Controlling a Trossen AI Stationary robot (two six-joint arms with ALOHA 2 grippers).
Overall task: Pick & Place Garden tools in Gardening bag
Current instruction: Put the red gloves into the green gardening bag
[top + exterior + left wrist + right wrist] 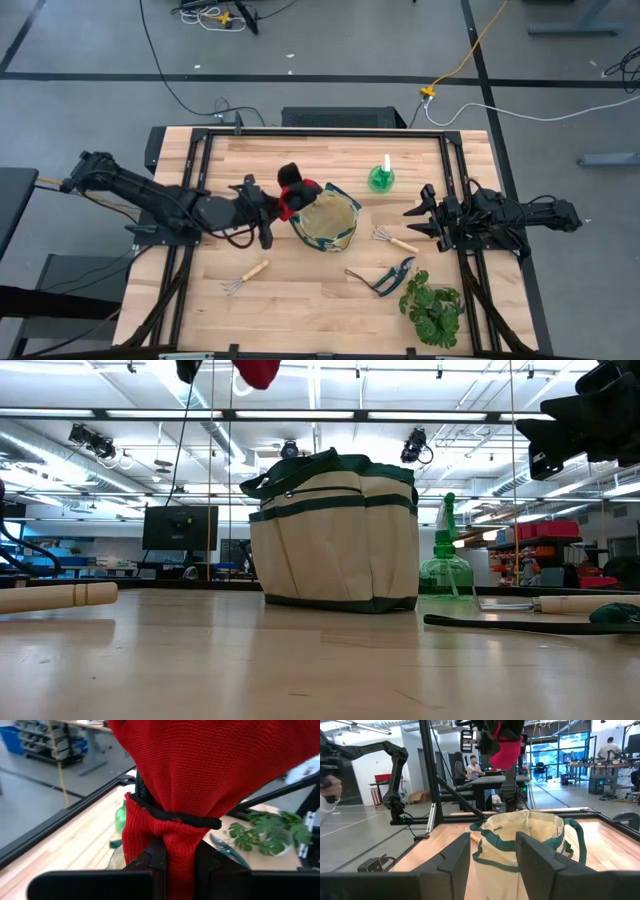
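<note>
My left gripper is shut on the red gloves, held high just left of the tan gardening bag with green trim. The gloves show in the low view above the bag. My right gripper is open and empty, right of the bag. The green spray bottle stands behind the bag. One wooden-handled rake lies right of the bag, another at near left. The pruning shears lie near the plant. My left gripper pinches the red gloves between its two fingers at the bunched cuff end, several layers together. The fingers come level from the table's left. The gloves are lifted clear of the table, and the rest of them spreads out beyond the fingers.
A leafy green plant sits at the near right corner. Black frame rails run along the table's left and right sides. Bare wood lies in front of the bag. People sit in the room beyond the table.
</note>
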